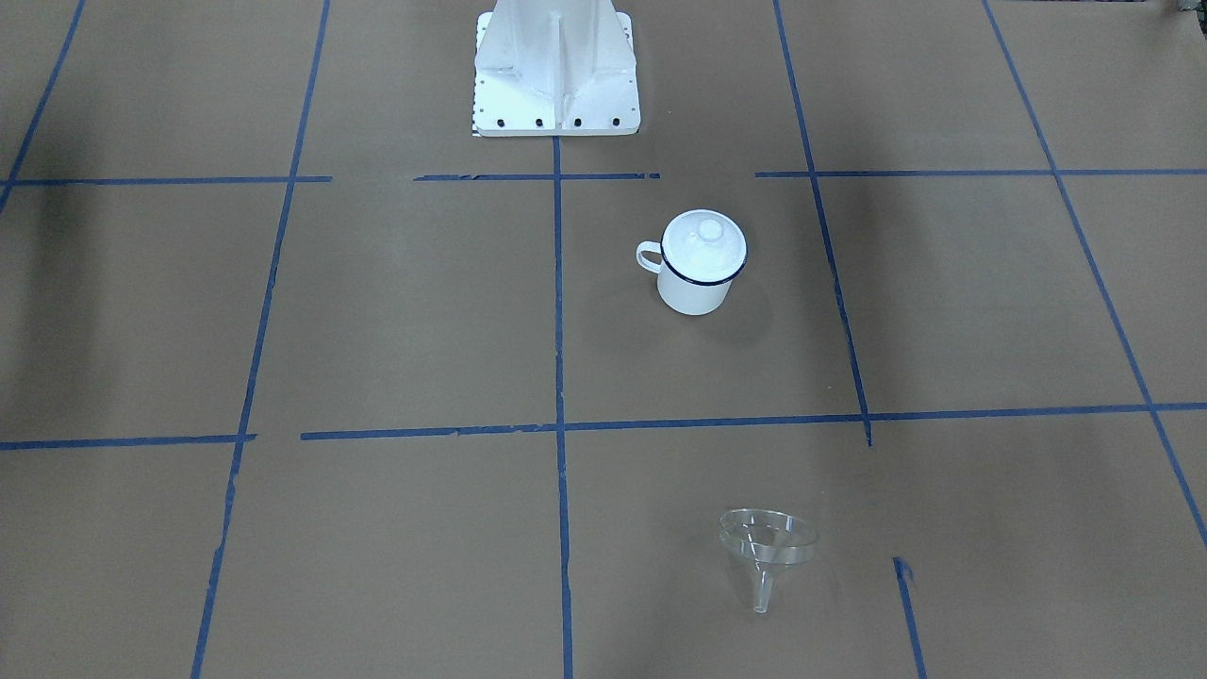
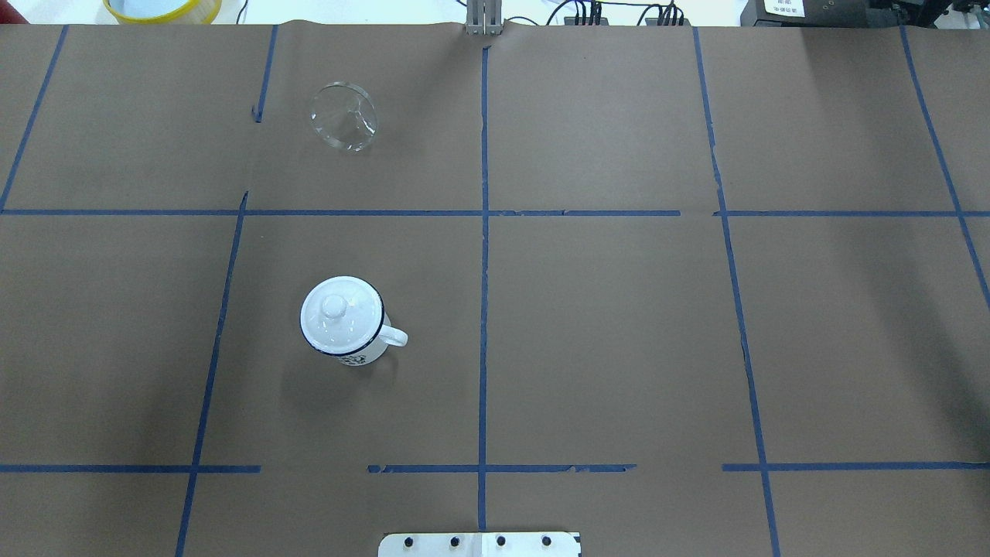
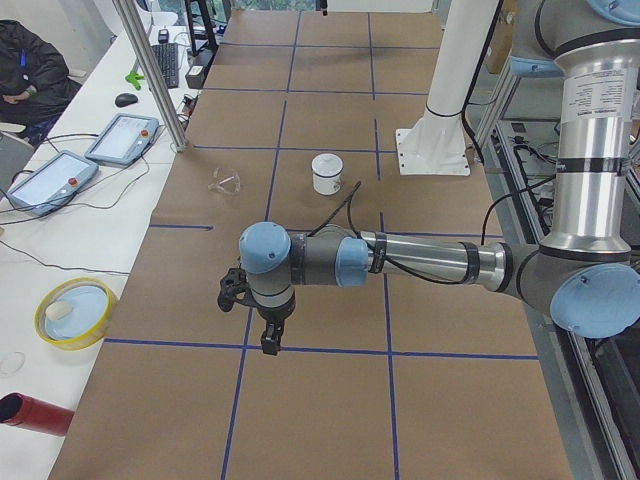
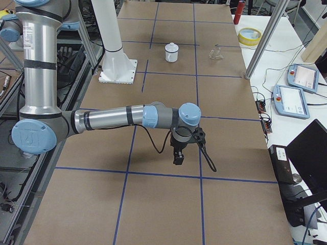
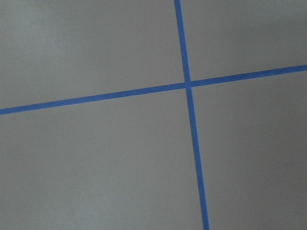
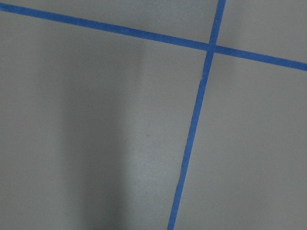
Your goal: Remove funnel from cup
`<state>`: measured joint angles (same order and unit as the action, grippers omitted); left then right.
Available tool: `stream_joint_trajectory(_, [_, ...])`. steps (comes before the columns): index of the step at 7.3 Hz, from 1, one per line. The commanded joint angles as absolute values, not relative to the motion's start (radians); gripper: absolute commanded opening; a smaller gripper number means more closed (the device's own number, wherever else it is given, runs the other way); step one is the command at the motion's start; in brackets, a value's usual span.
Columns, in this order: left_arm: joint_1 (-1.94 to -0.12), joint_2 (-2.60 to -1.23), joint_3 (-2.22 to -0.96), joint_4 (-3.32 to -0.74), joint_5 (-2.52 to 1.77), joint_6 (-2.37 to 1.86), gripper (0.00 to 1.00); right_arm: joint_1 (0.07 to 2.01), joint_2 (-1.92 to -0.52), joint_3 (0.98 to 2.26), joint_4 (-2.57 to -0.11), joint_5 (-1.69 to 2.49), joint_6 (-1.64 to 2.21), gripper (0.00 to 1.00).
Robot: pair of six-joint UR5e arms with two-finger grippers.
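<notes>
The clear plastic funnel [image 1: 766, 547] lies on its side on the brown table, far from the robot, its spout toward the table's far edge. It also shows in the overhead view [image 2: 344, 116]. The white cup [image 1: 696, 288] with a dark blue rim stands upright on the robot's left side [image 2: 362, 354]. A white knobbed lid [image 2: 339, 313] sits on it. The funnel is outside the cup and well apart from it. My left gripper [image 3: 269, 346] hangs over the table's left end. My right gripper [image 4: 178, 160] hangs over the right end. I cannot tell whether either is open or shut.
The white robot base [image 1: 556, 90] stands at the near edge. A yellow bowl [image 3: 75, 312], a red cylinder [image 3: 35, 413] and two tablets [image 3: 50, 180] lie on the side bench. A metal post [image 3: 150, 75] stands at the table's far edge.
</notes>
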<state>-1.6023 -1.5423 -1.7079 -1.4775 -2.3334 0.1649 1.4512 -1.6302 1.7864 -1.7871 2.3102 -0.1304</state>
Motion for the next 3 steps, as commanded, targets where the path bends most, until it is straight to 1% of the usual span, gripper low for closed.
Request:
stream_joint_trajectory(1, [-1.603,-1.537,-1.724,-1.477,-2.335,0.167,1.00,1.451,-1.631,1.787,-1.787,2.310,-0.130,1.00])
stream_joint_trajectory(3, [-1.605,-1.535,-1.724,-1.477,-2.333,0.167,1.00,1.451,-1.631,1.787,-1.787,2.310,-0.130,1.00])
